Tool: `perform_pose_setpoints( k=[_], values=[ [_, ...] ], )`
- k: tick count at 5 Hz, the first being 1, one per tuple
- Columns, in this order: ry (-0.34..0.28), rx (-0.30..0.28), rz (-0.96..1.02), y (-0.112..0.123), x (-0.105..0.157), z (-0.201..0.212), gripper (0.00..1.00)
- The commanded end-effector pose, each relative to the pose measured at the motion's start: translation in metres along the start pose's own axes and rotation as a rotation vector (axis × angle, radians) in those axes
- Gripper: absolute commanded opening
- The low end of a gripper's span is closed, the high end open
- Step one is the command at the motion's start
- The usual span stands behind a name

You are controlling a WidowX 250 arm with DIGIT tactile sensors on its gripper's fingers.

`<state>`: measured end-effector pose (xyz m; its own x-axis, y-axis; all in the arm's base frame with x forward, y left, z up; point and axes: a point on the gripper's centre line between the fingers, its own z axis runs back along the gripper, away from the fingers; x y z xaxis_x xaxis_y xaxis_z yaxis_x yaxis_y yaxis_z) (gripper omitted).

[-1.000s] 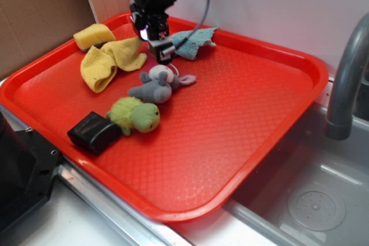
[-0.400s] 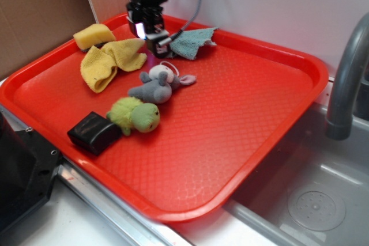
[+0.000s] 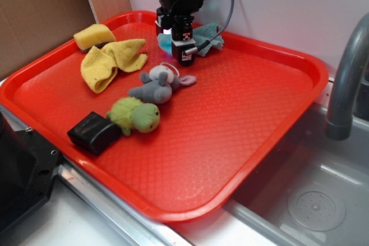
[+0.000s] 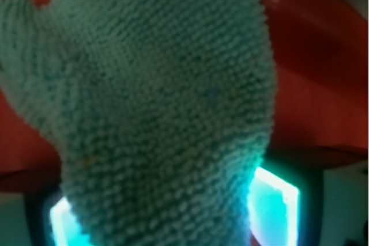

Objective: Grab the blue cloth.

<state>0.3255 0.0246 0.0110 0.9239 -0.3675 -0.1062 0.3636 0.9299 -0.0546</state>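
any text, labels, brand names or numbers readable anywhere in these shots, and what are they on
None can be read in either view.
The gripper carries a small white patch with dark marks, too small and blurred to read.
The black box shows no legible print.
The wrist view is filled by the blue cloth, which bears no label, over the red tray.

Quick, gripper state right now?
Gripper: shut on the blue cloth, which fills the wrist view.
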Motion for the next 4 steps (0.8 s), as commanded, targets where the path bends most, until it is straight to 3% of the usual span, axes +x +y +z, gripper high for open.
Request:
perform_pose_setpoints(
  k=[1, 2, 3, 4],
  values=[
    [-0.013, -0.060, 0.017, -0.013, -0.002, 0.000, 0.00],
    [-0.064, -0.046, 0.044, -0.020, -0.024, 0.020, 0.00],
    [-0.191, -0.071, 0.076, -0.025, -0.069, 0.051, 0.00],
    [-0.230, -0.107, 0.118, -0.031, -0.111, 0.072, 0.00]
  ],
)
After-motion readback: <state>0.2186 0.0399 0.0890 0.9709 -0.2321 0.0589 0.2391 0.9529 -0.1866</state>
